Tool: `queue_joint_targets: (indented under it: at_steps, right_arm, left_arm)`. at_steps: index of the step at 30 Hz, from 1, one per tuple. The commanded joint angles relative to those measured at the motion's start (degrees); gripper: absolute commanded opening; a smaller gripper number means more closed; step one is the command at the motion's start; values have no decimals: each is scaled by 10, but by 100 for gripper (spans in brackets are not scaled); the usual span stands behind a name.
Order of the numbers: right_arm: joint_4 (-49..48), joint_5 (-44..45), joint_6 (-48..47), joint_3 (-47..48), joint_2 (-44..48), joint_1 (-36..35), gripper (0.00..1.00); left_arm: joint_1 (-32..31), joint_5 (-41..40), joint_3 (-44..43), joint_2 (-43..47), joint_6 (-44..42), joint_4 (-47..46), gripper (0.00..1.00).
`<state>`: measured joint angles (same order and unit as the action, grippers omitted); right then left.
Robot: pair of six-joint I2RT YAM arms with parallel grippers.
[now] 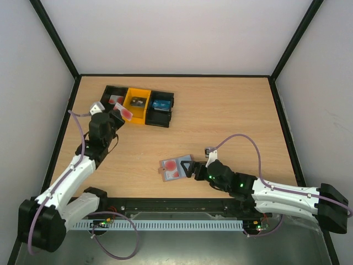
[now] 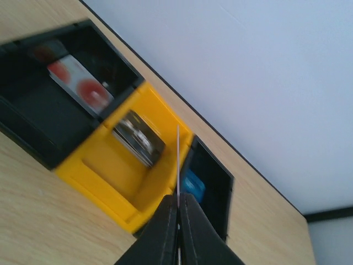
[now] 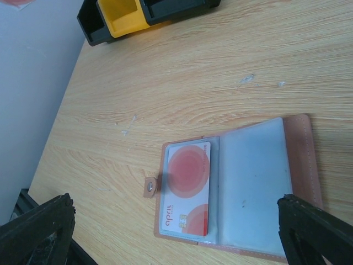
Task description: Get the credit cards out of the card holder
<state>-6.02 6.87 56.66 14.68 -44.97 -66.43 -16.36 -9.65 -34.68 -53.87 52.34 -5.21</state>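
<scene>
1. An open, mauve-brown folding card holder (image 3: pixel 300 165) lies flat on the pale wooden table (image 3: pixel 182 83). It sits just ahead of the right arm's fingers (image 3: pixel 317 232), which are spread wide and grip nothing.
2. A white credit card with red circles (image 3: pixel 187 187) sits in the pocket beside the snap tab (image 3: pixel 150 186). Its long axis runs across the line to those fingers, and the other pocket looks empty.
3. The left arm's fingers (image 2: pixel 165 232) are pinched tight on a thin card (image 2: pixel 178 154) seen edge-on. They hover over the black-and-yellow bins (image 2: pixel 105 171), well apart from the holder.
4. The right arm is much the nearer, so the pocketed card looks to be its job.
</scene>
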Motion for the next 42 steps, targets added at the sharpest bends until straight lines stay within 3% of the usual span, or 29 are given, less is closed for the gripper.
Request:
queue_joint_targets:
  at_steps: [1,10,17,28,42]
  right_arm:
    - [15,8,-11,17,8,1,98]
    - [24,5,-14,32,4,1,98]
    - [53,16,-7,31,14,0,98]
    - [55,35,0,28,8,1,98]
    - [62,53,-5,36,-16,0,98]
  left_arm:
    - [45,-27,-19,-51,-42,-90,3]
    - [105,-50,-76,-192,-41,-162,3]
    - [160,2,-132,-328,23,-193,3]
    - [164,-31,-247,-459,46,-130,3]
    - [177,22,-261,-554,90,-170,3]
